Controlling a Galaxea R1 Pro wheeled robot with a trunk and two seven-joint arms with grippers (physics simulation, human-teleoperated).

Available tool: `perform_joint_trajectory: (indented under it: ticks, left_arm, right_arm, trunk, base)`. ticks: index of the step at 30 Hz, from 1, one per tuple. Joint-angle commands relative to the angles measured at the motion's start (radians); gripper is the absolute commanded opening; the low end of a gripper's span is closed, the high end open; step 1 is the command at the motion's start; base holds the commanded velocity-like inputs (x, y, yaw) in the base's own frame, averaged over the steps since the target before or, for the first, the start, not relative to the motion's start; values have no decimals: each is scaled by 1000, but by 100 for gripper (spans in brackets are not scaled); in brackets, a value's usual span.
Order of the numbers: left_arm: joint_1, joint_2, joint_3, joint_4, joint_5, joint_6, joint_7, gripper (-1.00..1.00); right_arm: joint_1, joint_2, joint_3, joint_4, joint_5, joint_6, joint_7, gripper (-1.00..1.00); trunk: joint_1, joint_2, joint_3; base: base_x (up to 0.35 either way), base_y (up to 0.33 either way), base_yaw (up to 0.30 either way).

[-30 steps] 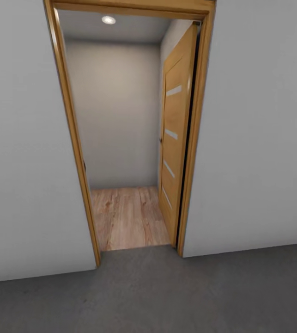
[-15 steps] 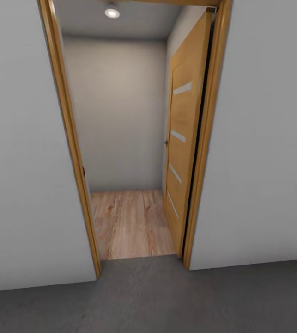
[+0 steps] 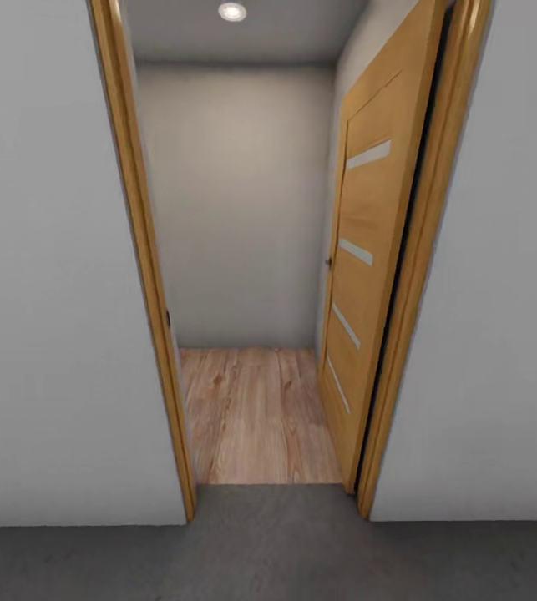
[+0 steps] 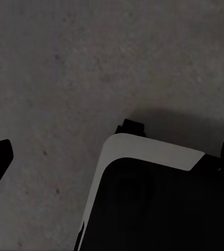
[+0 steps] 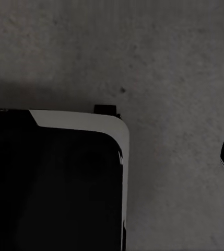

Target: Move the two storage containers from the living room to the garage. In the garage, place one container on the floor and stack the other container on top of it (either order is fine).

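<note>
Facing open wooden door (image 3: pixel 368 250) at 12 o'clock from grey floor (image 3: pixel 268 551); containers unseen, handling unjudgeable; tool states indiscernible

Soft even light, 1 glowing ceiling spotlight (image 3: pixel 232 11), dim grainy wrist views, shadowed grey floor (image 4: pixel 65 78), mild blur

open wooden door (image 3: pixel 367 275), door frame (image 3: pixel 144 275), ceiling light (image 3: pixel 232 11)
</note>
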Motion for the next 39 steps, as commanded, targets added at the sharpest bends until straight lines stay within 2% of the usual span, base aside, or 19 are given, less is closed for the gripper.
perform_joint_trajectory:
  ticks: [1,5,31,39]
  left_arm:
    - [-1,0,3,1,5,-4,1,100]
    - [-1,0,4,1,5,-4,1,100]
    - [-1,0,4,1,5,-5,1,100]
    - [-1,1,4,1,5,-4,1,100]
  right_arm:
    - [-1,-1,8,3,-9,-6,6,100]
    - [-1,-3,13,3,2,-5,14,100]
    - [-1,3,15,3,0,7,5,100]
    - [-1,-4,16,3,0,5,3,100]
  trunk:
    - [1,-1,-1]
    - [1,-1,-1]
    - [1,-1,-1]
    - [1,-1,-1]
  base:
    - [322,0,13]
    - [322,0,4]
    - [322,0,0]
    - [322,0,0]
